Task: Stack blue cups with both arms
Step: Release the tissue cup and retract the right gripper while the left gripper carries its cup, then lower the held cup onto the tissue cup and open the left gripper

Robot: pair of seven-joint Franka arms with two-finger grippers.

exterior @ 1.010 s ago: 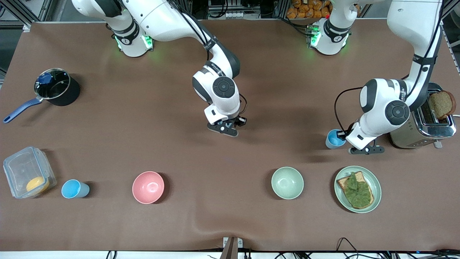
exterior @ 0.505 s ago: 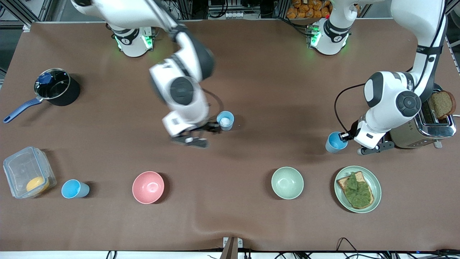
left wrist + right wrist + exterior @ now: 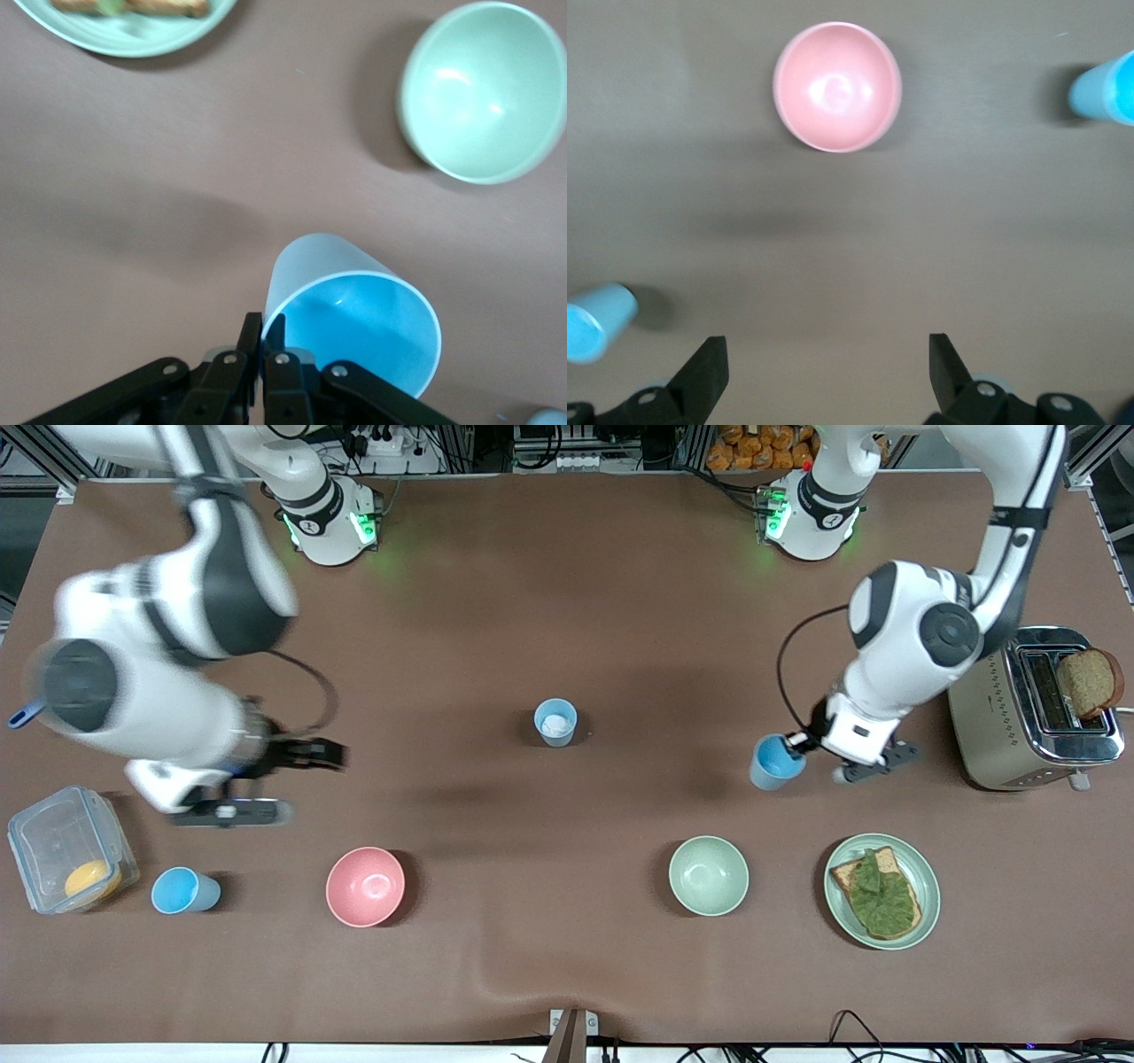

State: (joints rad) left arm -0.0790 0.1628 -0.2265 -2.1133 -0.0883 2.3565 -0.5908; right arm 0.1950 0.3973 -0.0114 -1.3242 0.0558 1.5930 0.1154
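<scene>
1. The left gripper [image 3: 802,746] pinches the rim of a sky-blue cup [image 3: 772,763], its fingers closed tight on the cup wall; in the left wrist view the same cup [image 3: 354,326] tilts under the clamped fingers [image 3: 263,329]. It appears to be lifted well clear of the brown worktop [image 3: 567,602], though the front view does not settle that.

2. The held cup hangs over the worktop between the toaster [image 3: 1032,717] and the pale grey-blue cup [image 3: 555,722], with the green bowl [image 3: 709,875] and the green plate [image 3: 882,890] of toast nearer the front camera.

3. The pale grey-blue cup stands upright and alone at mid-worktop, whitish inside.

4. The right gripper [image 3: 266,784] is blurred, over the worktop toward the right arm's end, jaws spread wide and empty; the right wrist view shows its two fingers [image 3: 704,376] far apart.

5. A third blue cup [image 3: 183,891] stands near the front edge, between the clear plastic container [image 3: 69,849] and the pink bowl [image 3: 365,887].

6. A slice of bread [image 3: 1088,682] rises from the toaster.
</scene>
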